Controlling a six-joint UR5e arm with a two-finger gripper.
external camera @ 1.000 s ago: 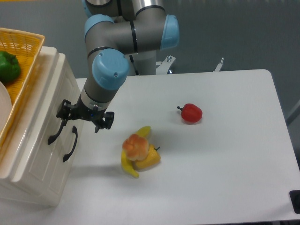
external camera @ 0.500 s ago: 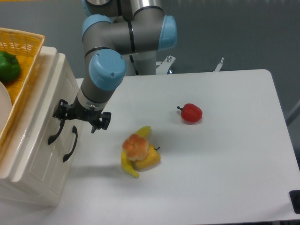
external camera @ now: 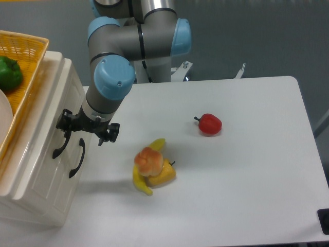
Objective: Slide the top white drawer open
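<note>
The top white drawer [external camera: 47,131] is the upper glossy cream front of the cabinet at the left, and it looks shut, flush with the cabinet. Its curved black handle [external camera: 60,146] sits just left of the lower drawer's handle [external camera: 77,158]. My gripper [external camera: 85,134] hangs in front of the cabinet at handle height, open. Its left finger [external camera: 66,127] is at the upper end of the top drawer's handle; whether it touches is unclear. Nothing is held between the fingers.
A yellow woven basket [external camera: 28,49] with a green pepper [external camera: 9,73] rests on the cabinet top. On the table lie a banana with a peach [external camera: 151,165] and a yellow pepper, and a red pepper [external camera: 209,124] farther right.
The gripper has shifted a little to the left, closer to the cabinet front and the top drawer's handle. The drawers and the fruit have not moved.
</note>
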